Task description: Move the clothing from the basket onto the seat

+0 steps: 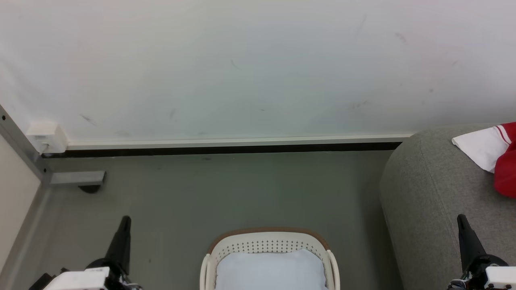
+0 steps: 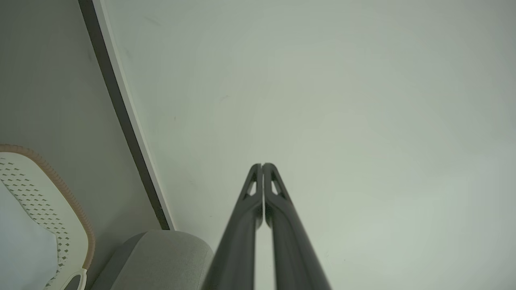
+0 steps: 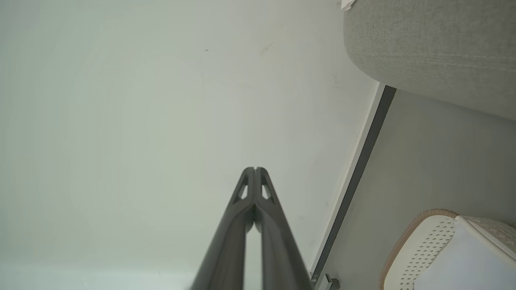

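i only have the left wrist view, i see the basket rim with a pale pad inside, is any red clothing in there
Observer: In the head view, the part of the basket in frame holds just the pale pad, with no red on it.
Operator: so where's the clothing
Observer: Red and white clothing lies on top of the seat, to the robot's right of the basket.
Operator: right end effector carrying anything
Observer: No. In the right wrist view, the right end effector has its fingers pressed together with nothing between them, pointing at the wall.
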You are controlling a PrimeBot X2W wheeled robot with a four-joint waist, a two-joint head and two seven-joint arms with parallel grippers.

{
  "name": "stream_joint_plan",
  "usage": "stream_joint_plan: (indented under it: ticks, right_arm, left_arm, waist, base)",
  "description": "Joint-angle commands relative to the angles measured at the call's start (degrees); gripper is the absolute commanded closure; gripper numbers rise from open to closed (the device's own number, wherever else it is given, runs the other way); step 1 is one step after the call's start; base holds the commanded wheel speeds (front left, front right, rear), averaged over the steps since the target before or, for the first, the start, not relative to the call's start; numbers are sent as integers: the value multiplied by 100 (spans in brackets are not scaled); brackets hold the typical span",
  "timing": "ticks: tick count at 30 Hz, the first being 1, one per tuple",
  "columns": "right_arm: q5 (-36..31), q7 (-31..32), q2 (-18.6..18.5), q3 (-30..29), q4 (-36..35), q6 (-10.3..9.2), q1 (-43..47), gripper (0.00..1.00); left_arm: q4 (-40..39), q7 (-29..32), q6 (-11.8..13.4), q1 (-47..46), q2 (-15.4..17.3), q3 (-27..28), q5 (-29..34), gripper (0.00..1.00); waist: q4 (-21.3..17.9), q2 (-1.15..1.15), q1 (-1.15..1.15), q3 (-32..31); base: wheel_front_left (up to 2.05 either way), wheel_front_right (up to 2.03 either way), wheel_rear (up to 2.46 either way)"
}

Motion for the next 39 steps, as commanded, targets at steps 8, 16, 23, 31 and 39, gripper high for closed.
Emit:
stream_joint_plan:
  ticks: [8, 16, 23, 31, 39]
  right_arm:
    - [8, 18, -44, -23, -32, -12, -71, 100]
    - [8, 18, -44, -23, -31, -12, -70, 100]
    - [8, 18, -43, -22, -31, -12, -70, 100]
    - [9, 17, -43, -22, -31, -12, -70, 100]
    - [9, 17, -43, -22, -31, -12, -70, 100]
  left_arm:
    - [-17, 24, -11, -53, 10, 16, -80, 100]
    - [-18, 23, -11, -53, 10, 15, -80, 100]
    - [-18, 23, -11, -52, 10, 15, -81, 100]
    - [-18, 23, -11, -52, 10, 14, -81, 100]
    - [-19, 23, -11, -52, 10, 14, -81, 100]
  waist:
    - [0, 0, 0, 0]
    - [0, 0, 0, 0]
    - [0, 0, 0, 0]
    - [0, 0, 0, 0]
    - [0, 0, 0, 0]
  base:
    - [0, 0, 0]
    - [0, 0, 0]
    - [0, 0, 0]
    - [0, 0, 0]
    - [0, 0, 0]
